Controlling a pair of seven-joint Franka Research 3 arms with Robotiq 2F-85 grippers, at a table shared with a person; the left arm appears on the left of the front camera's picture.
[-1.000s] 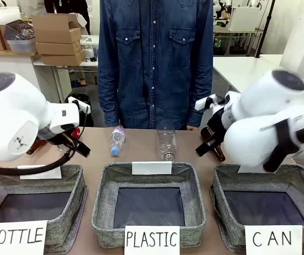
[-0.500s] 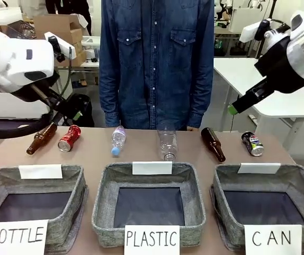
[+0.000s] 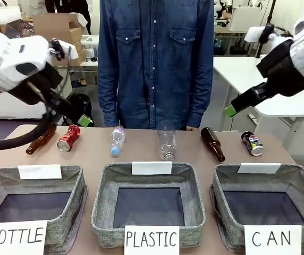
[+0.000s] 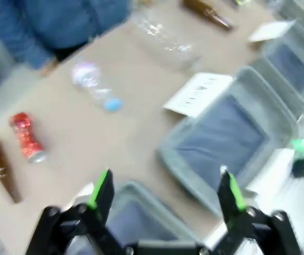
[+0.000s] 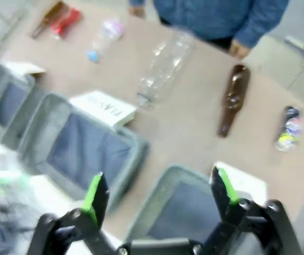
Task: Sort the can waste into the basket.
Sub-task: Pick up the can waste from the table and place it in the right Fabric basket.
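Two grippers hang in the air above the table, and both are empty. The left gripper (image 4: 165, 180) has its fingers wide apart with nothing between them. The right gripper (image 5: 158, 180) is wide apart too and holds nothing.

Below the left gripper, the red can (image 3: 68, 138) lies on its side, just beside a brown bottle (image 3: 39, 141). Below the right gripper, the dark can (image 3: 252, 143) lies on its side, near a second brown bottle (image 3: 213, 143). The CAN basket (image 3: 295, 178) sits at the front right and looks empty. The dark can is just behind it. The red can is well apart from it, across the table.

I think the job is only starting, since no can is in the basket. The step in hand looks like raising both grippers away from the table. Next, a gripper must come down over one can, put a finger on each side, and squeeze without bumping the bottle. The right gripper is nearer the dark can, so that looks like the easy first pick.
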